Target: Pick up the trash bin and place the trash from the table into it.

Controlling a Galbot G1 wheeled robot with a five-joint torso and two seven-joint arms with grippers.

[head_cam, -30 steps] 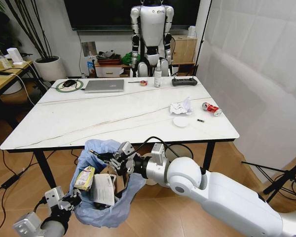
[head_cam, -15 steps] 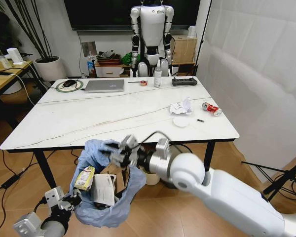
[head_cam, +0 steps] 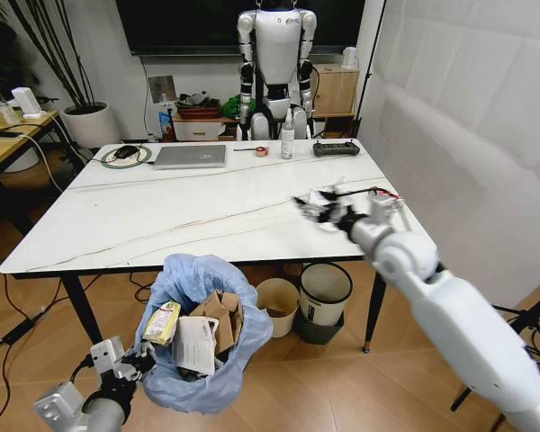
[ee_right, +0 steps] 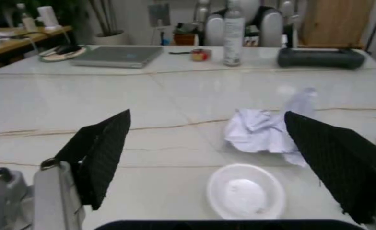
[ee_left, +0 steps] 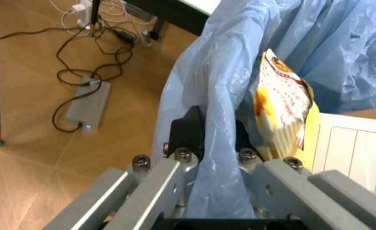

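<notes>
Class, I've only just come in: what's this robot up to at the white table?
It is clearing litter. The left gripper is clamped on the rim of the blue-bagged trash bin, holding it up in front of the table; a yellow wrapper and cardboard lie inside. The right gripper hangs open over the table's right side, above the crumpled tissue and small white plate.
</notes>
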